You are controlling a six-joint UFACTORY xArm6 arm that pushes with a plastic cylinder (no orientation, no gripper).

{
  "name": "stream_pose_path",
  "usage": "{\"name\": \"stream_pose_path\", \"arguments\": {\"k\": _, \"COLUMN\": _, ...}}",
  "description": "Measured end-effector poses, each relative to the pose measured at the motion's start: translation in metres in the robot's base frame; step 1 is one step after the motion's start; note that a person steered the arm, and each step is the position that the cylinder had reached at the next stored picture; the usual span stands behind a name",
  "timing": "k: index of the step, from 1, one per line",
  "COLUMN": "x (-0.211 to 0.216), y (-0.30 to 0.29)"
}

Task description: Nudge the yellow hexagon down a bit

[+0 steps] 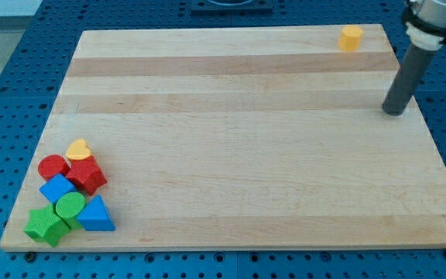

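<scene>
The yellow hexagon (351, 38) sits near the top right corner of the wooden board (238, 139). My tip (393, 111) rests on the board near its right edge, below and to the right of the yellow hexagon, about a rod's length away and not touching it. The dark rod rises from the tip toward the view's top right corner.
A cluster of blocks lies at the board's bottom left: a yellow heart (78, 149), a red cylinder (53, 166), a red hexagon-like block (87, 176), a blue block (56, 188), a green cylinder (71, 207), a blue triangle (96, 215) and a green star-like block (46, 226).
</scene>
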State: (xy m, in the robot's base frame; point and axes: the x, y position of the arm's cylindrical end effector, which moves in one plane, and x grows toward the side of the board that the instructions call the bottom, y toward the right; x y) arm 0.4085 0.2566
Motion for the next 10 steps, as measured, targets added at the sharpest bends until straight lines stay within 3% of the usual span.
{"name": "stream_pose_path", "arguments": {"k": 1, "x": 0.000, "y": 0.000}}
{"name": "stream_pose_path", "arguments": {"k": 3, "x": -0.098, "y": 0.010}}
{"name": "stream_pose_path", "arguments": {"k": 4, "x": -0.098, "y": 0.021}}
{"name": "stream_pose_path", "arguments": {"k": 5, "x": -0.138, "y": 0.047}}
{"name": "stream_pose_path", "arguments": {"k": 7, "x": -0.218, "y": 0.025}}
{"name": "stream_pose_path", "arguments": {"k": 10, "x": -0.206, "y": -0.019}}
